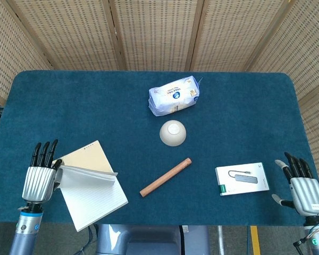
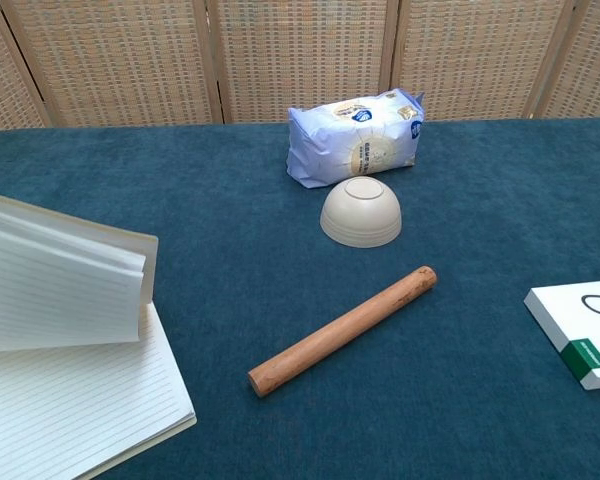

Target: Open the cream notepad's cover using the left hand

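The cream notepad lies at the table's front left with its cream cover and a few sheets lifted and curled back toward the spiral edge, baring a lined page. My left hand stands at the notepad's left side, holding the raised cover's edge with its fingers pointing away from me. In the chest view the lifted sheets arch over the lined page, and neither hand shows there. My right hand rests at the front right edge, fingers apart, holding nothing.
A wooden rod lies diagonally just right of the notepad. An upturned cream bowl and a blue-white packet sit mid-table. A white boxed adapter lies near my right hand. Wicker screens stand behind the table.
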You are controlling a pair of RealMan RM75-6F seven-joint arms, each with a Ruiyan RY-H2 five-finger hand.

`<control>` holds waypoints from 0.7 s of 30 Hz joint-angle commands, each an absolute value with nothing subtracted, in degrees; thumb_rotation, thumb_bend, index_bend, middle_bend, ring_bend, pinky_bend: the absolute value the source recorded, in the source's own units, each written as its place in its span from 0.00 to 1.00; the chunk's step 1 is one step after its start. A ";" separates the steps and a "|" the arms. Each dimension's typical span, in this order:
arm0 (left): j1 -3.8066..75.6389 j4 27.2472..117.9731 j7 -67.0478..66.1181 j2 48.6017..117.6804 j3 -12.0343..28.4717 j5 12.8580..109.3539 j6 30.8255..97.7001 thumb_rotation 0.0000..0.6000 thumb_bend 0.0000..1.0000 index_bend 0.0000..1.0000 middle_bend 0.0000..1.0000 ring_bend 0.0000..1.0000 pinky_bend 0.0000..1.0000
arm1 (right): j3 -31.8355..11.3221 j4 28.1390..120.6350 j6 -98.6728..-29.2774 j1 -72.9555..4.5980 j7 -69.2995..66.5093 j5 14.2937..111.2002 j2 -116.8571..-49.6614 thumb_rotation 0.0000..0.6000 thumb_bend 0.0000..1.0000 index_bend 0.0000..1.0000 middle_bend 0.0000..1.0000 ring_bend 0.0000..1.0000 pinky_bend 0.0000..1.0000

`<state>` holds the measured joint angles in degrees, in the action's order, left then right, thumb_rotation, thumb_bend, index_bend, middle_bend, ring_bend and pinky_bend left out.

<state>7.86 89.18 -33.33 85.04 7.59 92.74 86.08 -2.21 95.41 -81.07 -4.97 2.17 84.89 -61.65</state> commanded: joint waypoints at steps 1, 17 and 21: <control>10.25 89.14 -35.32 84.71 10.61 89.32 83.47 1.00 0.52 0.78 0.00 0.00 0.00 | -2.19 95.44 -81.01 -4.98 2.16 84.88 -61.65 1.00 0.10 0.14 0.00 0.00 0.00; 19.47 83.19 -39.53 84.43 20.43 77.81 76.69 1.00 0.52 0.78 0.00 0.00 0.00 | -2.11 95.43 -80.95 -5.08 2.13 85.19 -61.63 1.00 0.10 0.14 0.00 0.00 0.00; 22.27 80.12 -39.91 84.95 22.21 75.47 75.14 1.00 0.52 0.78 0.00 0.00 0.00 | -2.15 95.37 -80.87 -5.15 2.08 85.14 -61.68 1.00 0.10 0.14 0.00 0.00 0.00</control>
